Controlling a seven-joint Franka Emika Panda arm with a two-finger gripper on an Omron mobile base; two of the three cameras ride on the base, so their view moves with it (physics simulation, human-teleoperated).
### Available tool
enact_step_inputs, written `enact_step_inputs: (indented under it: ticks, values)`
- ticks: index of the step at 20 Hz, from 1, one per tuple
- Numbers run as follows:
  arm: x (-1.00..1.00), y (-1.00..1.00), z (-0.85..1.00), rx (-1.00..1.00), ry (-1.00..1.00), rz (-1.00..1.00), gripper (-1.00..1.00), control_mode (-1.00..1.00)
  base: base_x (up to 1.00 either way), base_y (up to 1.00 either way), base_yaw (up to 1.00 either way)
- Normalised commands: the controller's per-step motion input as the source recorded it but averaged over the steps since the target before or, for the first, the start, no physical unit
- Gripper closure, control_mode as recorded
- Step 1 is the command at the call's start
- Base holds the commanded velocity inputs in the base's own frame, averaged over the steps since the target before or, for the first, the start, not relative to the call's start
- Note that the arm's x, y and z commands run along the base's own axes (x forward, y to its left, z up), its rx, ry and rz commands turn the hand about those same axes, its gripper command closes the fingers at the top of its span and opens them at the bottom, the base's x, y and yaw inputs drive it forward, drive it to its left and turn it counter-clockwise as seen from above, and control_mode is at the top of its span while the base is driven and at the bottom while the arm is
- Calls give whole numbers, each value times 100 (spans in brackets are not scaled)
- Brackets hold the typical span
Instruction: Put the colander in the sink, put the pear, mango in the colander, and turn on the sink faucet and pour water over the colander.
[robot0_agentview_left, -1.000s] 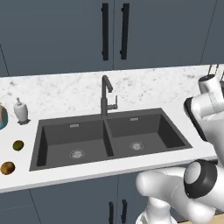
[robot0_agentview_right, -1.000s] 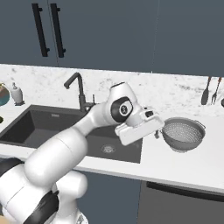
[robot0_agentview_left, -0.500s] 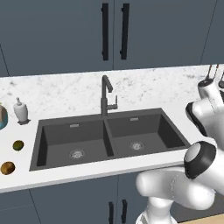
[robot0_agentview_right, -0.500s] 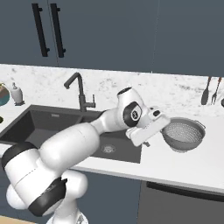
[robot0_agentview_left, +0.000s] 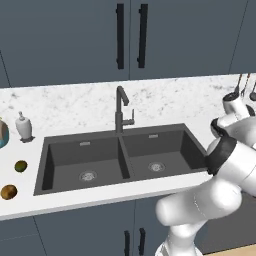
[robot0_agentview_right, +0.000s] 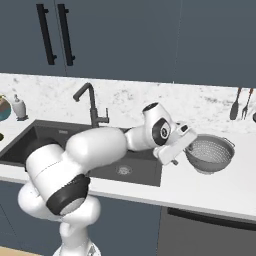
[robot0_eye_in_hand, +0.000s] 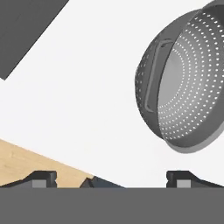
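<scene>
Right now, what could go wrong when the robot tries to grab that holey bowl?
1. The colander sits on the counter not far from the front edge. A bump from the open gripper might slide it off.
2. In the hand view the colander is off to one side of the fingers, so closing now would probably catch nothing.
3. The faucet stands by the path to the sink, so a carried colander could knock it.

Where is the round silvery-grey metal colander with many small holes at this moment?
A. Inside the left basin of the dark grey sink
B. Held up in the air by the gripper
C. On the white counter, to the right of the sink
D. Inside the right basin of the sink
C: the round silvery-grey perforated colander stands on the white counter to the right of the dark grey double-basin sink, and the open gripper is apart from it, holding nothing.
</scene>
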Motion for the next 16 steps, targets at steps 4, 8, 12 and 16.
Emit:
enact_step_inputs:
  ticks: [4,8,12,16]
  values:
    - [50,-4,-23,9,11,0,-100,-100,0,0,0]
    - [48,-17,-26,9,6,0,-100,-100,0,0,0]
    - [41,-25,-21,4,0,0,-100,-100,0,0,0]
    - [32,-23,-21,1,0,0,-100,-100,0,0,0]
